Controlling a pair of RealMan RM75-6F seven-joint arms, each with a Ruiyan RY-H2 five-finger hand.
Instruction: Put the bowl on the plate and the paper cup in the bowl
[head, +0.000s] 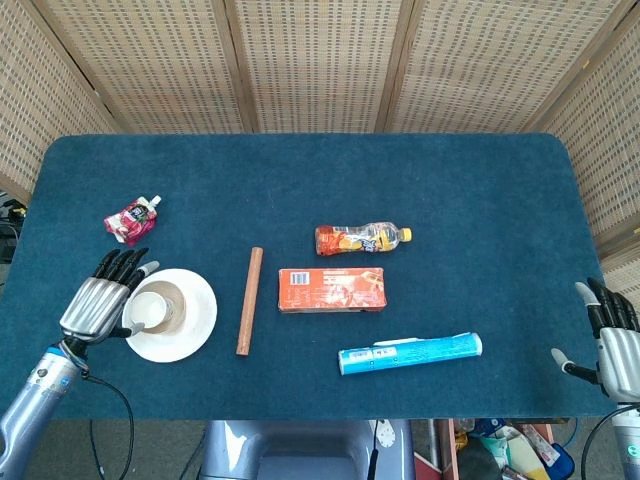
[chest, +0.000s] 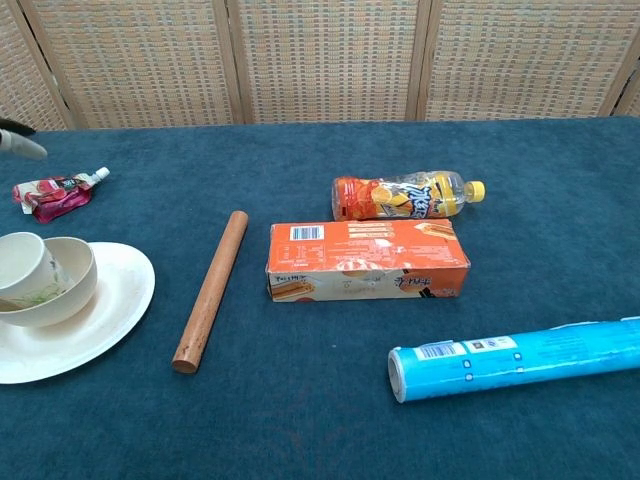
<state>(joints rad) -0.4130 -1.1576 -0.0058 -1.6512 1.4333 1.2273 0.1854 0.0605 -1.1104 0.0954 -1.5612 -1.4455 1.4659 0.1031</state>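
A white plate (head: 197, 322) (chest: 112, 300) lies at the front left of the blue table. On the plate stands a beige bowl (head: 181, 298) (chest: 76, 275). A white paper cup (head: 148, 311) (chest: 21, 262) with a green print leans inside the bowl, against its left side. My left hand (head: 99, 298) hovers just left of the cup with its fingers stretched out and nothing in them; the chest view shows only one fingertip (chest: 22, 146), well above the cup. My right hand (head: 614, 346) hangs open over the table's right front corner.
A red pouch (head: 132, 220) lies behind the plate. A wooden rod (head: 249, 300) lies right of the plate. Further right are an orange drink bottle (head: 362, 238), an orange box (head: 331, 290) and a blue tube (head: 410, 353).
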